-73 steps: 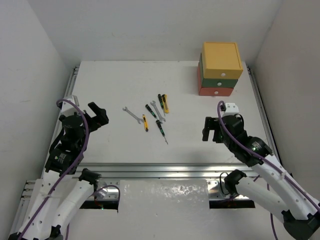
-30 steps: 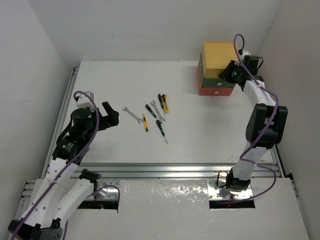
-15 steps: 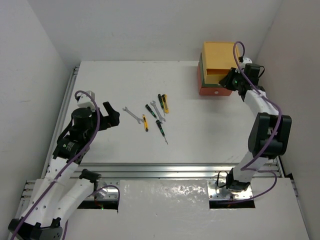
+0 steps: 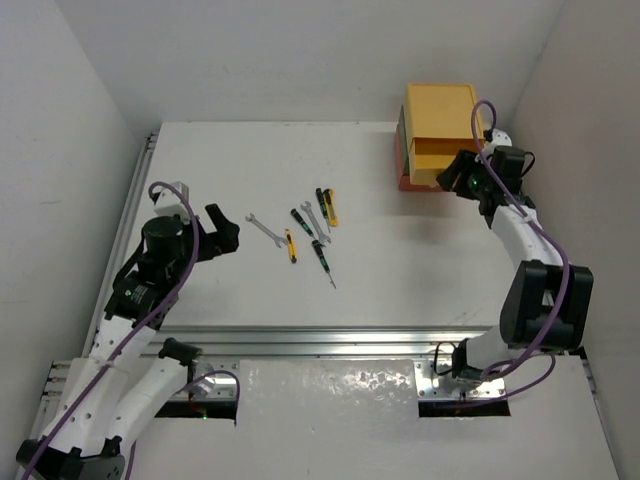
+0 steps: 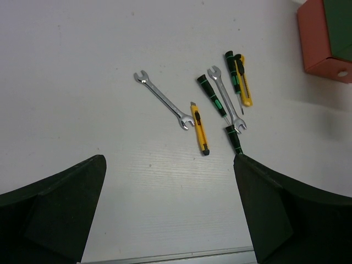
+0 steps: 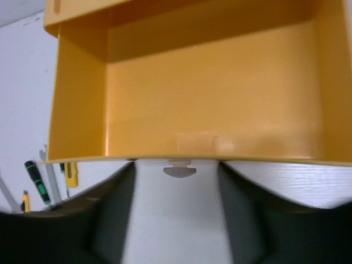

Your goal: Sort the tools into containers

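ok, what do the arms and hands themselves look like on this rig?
The left arm and right arm have white link shells with black joint housings. A purple cable loops along the outside of each. The left hand and right hand are black, each with two broad, wedge-shaped fingers. No readable markings show.

The red-orange drawer [image 5: 316, 38] and green drawer [image 5: 340, 27] are cropped at the edge
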Motion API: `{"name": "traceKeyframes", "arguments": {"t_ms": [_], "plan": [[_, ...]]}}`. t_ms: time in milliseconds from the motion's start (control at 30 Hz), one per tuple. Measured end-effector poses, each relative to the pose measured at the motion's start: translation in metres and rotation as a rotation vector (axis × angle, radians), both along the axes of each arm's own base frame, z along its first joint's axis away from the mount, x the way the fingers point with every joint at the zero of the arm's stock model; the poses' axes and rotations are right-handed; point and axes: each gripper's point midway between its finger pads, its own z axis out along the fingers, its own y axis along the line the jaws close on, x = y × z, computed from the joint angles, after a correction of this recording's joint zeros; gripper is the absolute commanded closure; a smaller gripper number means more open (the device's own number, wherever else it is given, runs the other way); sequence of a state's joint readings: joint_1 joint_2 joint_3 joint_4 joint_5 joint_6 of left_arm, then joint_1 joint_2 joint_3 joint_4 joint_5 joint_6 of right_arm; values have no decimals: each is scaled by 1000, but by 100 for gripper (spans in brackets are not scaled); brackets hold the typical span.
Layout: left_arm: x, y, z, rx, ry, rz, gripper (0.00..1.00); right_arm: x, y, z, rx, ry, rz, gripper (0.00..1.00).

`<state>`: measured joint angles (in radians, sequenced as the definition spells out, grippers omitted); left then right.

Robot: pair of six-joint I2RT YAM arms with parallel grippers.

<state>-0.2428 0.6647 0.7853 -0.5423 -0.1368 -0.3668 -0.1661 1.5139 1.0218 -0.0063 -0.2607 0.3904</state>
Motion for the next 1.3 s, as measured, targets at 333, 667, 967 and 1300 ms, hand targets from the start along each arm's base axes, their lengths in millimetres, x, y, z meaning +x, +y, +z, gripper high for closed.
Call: {"name": "traceKeyframes", "arguments": {"t_ms": [333,667,967,1300], "plan": [[-1,4,3,5,-13,19,0,-23,53,45,-5,-67,73,3],[1,15,4,24,-20,81,0,-98,217,24,-75,20,416,32],[2,22,1,36,-9,120,0,-82,331,-101,-285,326,575,45],[1,21,3,31,-16,112,0,-77,385,-155,-372,419,639,54]]}}
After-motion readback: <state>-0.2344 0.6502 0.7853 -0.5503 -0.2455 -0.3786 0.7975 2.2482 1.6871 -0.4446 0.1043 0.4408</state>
